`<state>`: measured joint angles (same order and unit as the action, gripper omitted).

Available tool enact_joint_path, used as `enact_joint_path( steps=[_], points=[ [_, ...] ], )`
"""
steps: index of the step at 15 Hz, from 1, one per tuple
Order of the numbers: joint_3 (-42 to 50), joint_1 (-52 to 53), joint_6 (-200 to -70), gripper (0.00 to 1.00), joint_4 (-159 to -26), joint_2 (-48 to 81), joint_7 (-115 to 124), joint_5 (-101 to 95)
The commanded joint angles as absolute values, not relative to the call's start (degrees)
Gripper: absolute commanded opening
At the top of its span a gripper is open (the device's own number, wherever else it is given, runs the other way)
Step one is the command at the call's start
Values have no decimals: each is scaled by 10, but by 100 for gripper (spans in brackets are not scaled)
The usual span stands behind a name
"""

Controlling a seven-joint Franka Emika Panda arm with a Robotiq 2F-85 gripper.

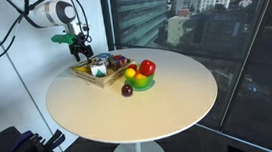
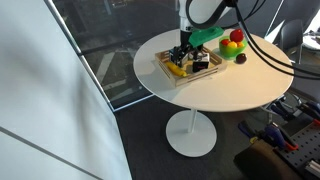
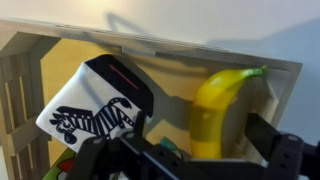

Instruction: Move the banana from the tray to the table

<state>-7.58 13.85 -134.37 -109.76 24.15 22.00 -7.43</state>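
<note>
A yellow banana (image 3: 215, 105) lies in the wooden tray (image 3: 150, 45), close to one of its walls. In the wrist view my gripper (image 3: 200, 140) is open, with one finger on each side of the banana and a small gap showing on the right. In both exterior views the gripper (image 1: 82, 53) (image 2: 183, 52) is above the tray (image 1: 99, 79) (image 2: 195, 80) at the table's edge. A bit of the banana's yellow (image 2: 178, 69) shows under the fingers.
A white carton with a zebra print (image 3: 100, 105) lies in the tray beside the banana. A green plate (image 1: 143, 83) (image 2: 232, 46) with a red apple (image 1: 147, 68) and other fruit stands beside the tray. The round table (image 1: 149, 110) stands by a window.
</note>
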Motion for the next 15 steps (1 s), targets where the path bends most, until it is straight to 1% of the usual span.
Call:
enact_joint_path(
  steps=[1, 15],
  points=[
    [-60, 155, -1341, 100, -1075, 262, 230, -72],
    [-47, 174, -1340, 100, -1052, 284, 238, -73]
  ],
)
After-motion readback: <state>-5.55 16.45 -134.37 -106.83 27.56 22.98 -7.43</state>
